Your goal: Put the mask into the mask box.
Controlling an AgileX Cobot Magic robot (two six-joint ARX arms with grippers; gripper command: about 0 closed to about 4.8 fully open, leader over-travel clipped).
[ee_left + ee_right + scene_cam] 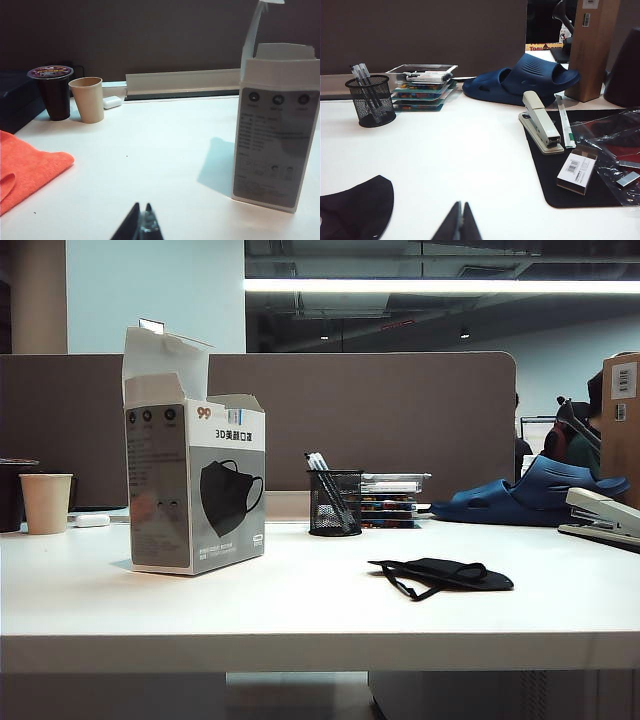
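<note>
The black mask (446, 574) lies flat on the white table, right of middle, with its ear loops spread beside it; part of it shows in the right wrist view (355, 210). The mask box (195, 485) stands upright at the left with its top flaps open, and the left wrist view shows its grey side (275, 130). My left gripper (142, 206) is shut and empty, well above bare table, well short of the box. My right gripper (461, 205) is also shut and empty, beside the mask without touching it. Neither gripper appears in the exterior view.
A black mesh pen cup (334, 502) and stacked trays (390, 498) stand behind the mask. Blue slippers (530, 495), a stapler (540, 122) and a black mat (580, 170) fill the right side. Two cups (75, 97) and an orange cloth (25, 167) are at the left.
</note>
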